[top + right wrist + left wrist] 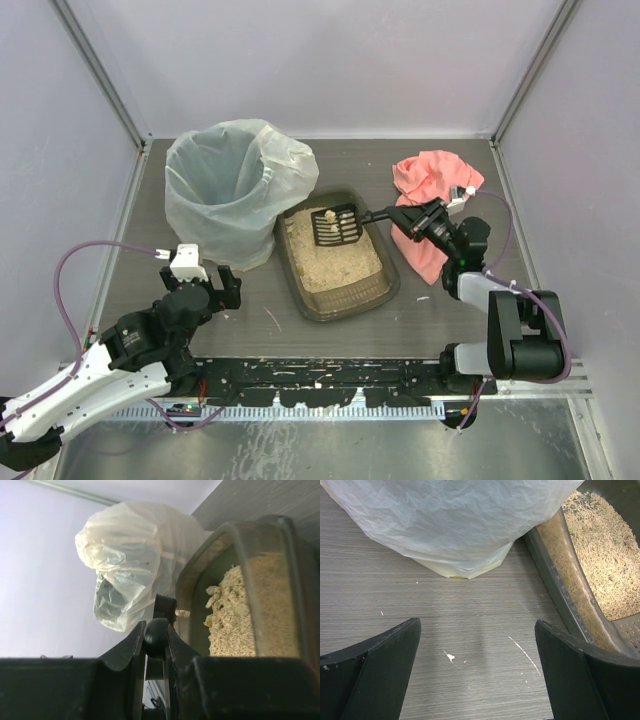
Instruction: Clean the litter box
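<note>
The litter box [352, 296], a shallow dark tray of tan litter, sits mid-table; its near-left wall shows in the left wrist view [560, 592], and the box shows in the right wrist view [272, 570]. My right gripper [408, 216] is shut on the handle of the black slotted scoop [337, 226], which is held over the box's far end with a pale clump [326, 217] on it. The handle [156, 637] sits pinched between the fingers. My left gripper [220, 287] is open and empty, well above the table [470, 630] left of the box.
A tall bin lined with a translucent white bag [236, 190] stands just left of the box, also seen in the left wrist view [455, 520] and the right wrist view [130, 565]. A pink cloth [430, 200] lies at the right rear. Walls enclose the table.
</note>
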Controlling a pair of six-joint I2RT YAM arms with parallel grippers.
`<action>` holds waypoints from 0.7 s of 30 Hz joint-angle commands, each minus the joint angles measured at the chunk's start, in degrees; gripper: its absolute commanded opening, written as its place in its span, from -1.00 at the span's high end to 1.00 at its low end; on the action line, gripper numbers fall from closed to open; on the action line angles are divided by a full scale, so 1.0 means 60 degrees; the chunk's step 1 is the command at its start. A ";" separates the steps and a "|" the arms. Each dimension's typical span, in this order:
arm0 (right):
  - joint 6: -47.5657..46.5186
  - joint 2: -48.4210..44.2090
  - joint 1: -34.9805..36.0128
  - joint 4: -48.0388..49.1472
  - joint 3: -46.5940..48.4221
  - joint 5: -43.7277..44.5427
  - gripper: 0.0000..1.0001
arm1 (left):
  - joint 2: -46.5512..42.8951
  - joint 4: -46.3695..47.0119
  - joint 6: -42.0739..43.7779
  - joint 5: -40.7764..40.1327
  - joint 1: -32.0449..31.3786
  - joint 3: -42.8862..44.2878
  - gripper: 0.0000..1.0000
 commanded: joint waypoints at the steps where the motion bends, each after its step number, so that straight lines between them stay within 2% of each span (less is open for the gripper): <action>1: -0.0501 -0.0312 0.0207 -0.0124 0.0370 -0.0146 0.99 | -0.0022 0.0226 -0.0105 -0.0218 -0.0026 0.0327 -0.96; 3: 0.0064 -0.0712 -0.0219 -0.0057 -0.0337 0.0744 0.99 | 0.0044 0.0221 -0.0081 -0.0165 -0.0036 0.0396 -0.96; 6: -0.0530 -0.0261 0.0243 -0.0059 0.0396 -0.0490 0.99 | 0.0097 0.0019 -0.0127 -0.0215 -0.0025 0.0524 -0.96; 9: 0.0797 -0.0449 -0.0301 0.0960 -0.0552 0.0402 0.99 | 0.0089 0.0169 -0.0040 -0.0236 -0.0035 0.0475 -0.96; 10: 0.0641 -0.0466 -0.0274 0.1036 -0.0532 0.0380 0.99 | 0.0097 0.0143 -0.0039 -0.0233 -0.0026 0.0523 -0.96; 12: -0.0183 -0.0290 0.0441 0.0255 0.0366 -0.0656 0.99 | 0.0124 0.0071 -0.0064 -0.0251 -0.0026 0.0586 -0.96; 13: -0.0200 -0.0314 0.0633 0.0230 0.0551 -0.0667 0.99 | 0.0130 0.0086 -0.0089 -0.0310 -0.0025 0.0557 -0.96; 15: 0.0252 -0.0713 0.0477 0.0144 0.0320 -0.0160 0.99 | 0.0099 0.0138 -0.0096 -0.0419 -0.0026 0.0488 -0.96; 19: 0.0060 -0.1618 0.0364 -0.1653 0.0585 0.0465 0.99 | -0.0004 -0.0143 -0.0253 -0.0533 -0.0029 0.0552 -0.96; 21: 0.0204 -0.2016 0.0383 -0.2008 0.0692 0.0753 0.99 | -0.0173 -0.0052 -0.0233 -0.0499 -0.0027 0.0438 -0.96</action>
